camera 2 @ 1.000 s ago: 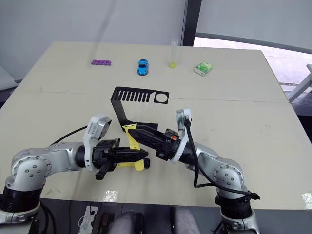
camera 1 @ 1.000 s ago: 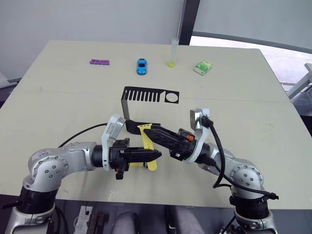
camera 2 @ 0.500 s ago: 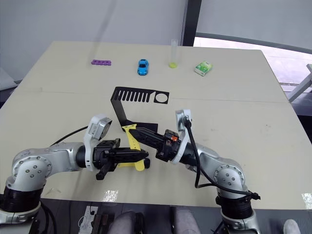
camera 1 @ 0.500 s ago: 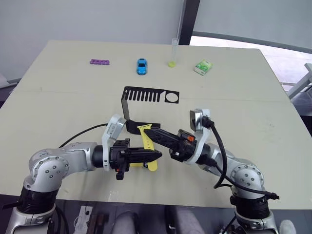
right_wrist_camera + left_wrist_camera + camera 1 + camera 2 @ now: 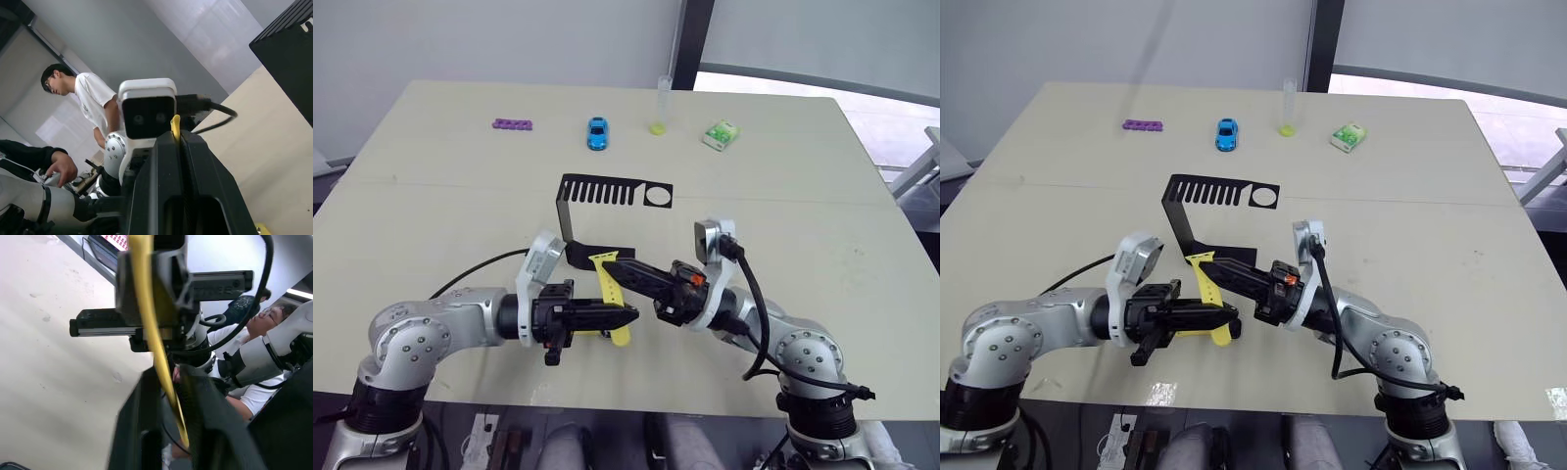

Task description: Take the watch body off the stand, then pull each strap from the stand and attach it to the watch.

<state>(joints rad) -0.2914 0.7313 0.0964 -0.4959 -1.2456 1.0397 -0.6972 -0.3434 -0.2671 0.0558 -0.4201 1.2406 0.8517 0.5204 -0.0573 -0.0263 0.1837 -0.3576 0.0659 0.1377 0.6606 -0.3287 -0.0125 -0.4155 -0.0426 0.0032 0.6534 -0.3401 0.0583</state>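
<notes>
Left gripper (image 5: pixel 625 317): fingers closed together, clamped on the lower part of a yellow strap (image 5: pixel 610 294); the left wrist view shows the band running between its fingers.

Right gripper (image 5: pixel 614 264): fingers closed narrow, tips at the upper end of the same strap, just in front of the stand's base; the right wrist view shows a yellow edge between them. Held item judged to be that strap end; the dark watch body lies on the table, seen just past the left gripper's tips.

Stand (image 5: pixel 612 191): black C-shaped bracket, comb-slotted top with 1 round hole, upright behind both grippers, nothing hanging on the top.

Step, as judged: passing a strap in mid-air from the left gripper to the right.

Risks:
- The thin, flexible band may bend or twist, so its end skews in the right gripper.
- Opposed pulls from the 2 grippers may slide it out of 1 grip and drop it.
- The right gripper, close to the base, may knock the stand.

Surface: pale beige table (image 5: pixel 450 206), 2 panels with a seam across.

Far edge:
- purple block strip (image 5: pixel 514 124)
- blue toy car (image 5: pixel 597 132)
- clear tube with yellow bottom (image 5: pixel 660 107)
- green-white packet (image 5: pixel 721 134)

Room: grey wall, window at right; a person in a white shirt (image 5: pixel 93 105) shows in the wrist views.
</notes>
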